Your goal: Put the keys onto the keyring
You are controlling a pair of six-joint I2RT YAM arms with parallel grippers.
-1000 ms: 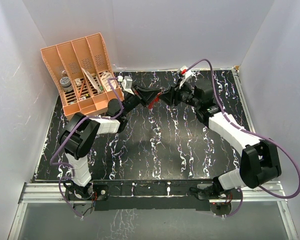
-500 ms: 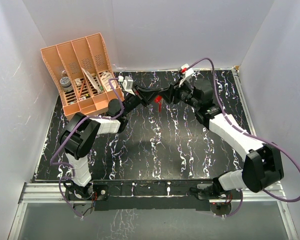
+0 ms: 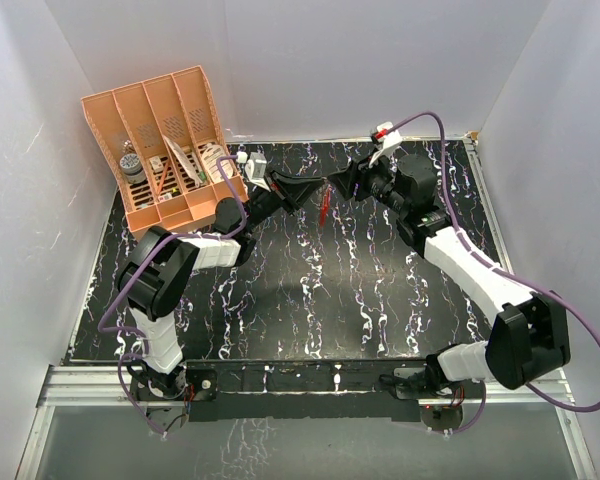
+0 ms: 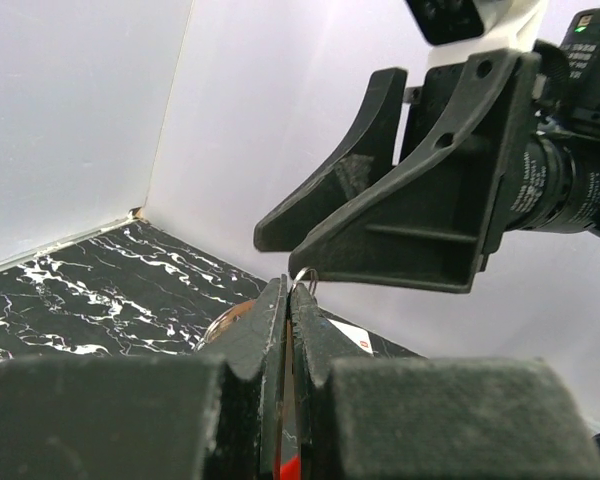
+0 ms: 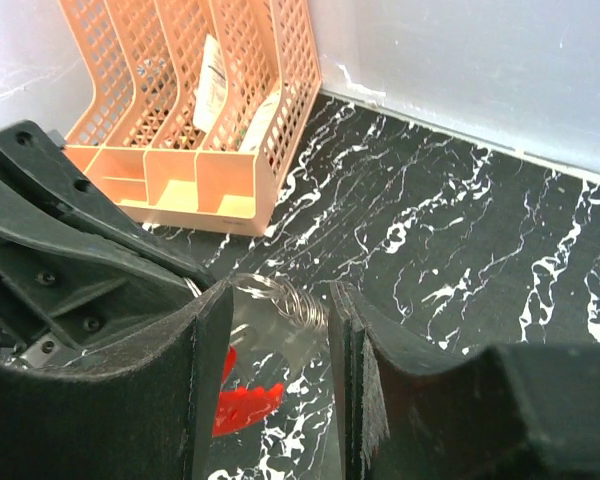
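Observation:
My left gripper (image 3: pixel 313 192) is shut on a thin silver wire ring, with red showing below it in the left wrist view (image 4: pixel 290 285). From its tips hangs the keyring (image 3: pixel 325 207), a red elongated piece above the black marbled table (image 3: pixel 310 290). A coil of silver wire rings (image 5: pixel 290 300) sits at its top, with a red notched part (image 5: pixel 245 405) below. One wire loop (image 4: pixel 305 280) pokes out at the left jaw tips. My right gripper (image 3: pixel 348 183) is open, its fingers either side of the coil without touching it (image 5: pixel 280 330). I cannot pick out the tiny key.
An orange mesh file rack (image 3: pixel 165 150) holding papers and small items stands at the back left, close behind the left arm (image 5: pixel 190 130). White walls close in the table on three sides. The right arm's purple cable (image 3: pixel 435 130) arches over its wrist.
My right gripper has opened, let go and drawn back to the right. The red piece now hangs straight down from the left gripper, which stayed in place.

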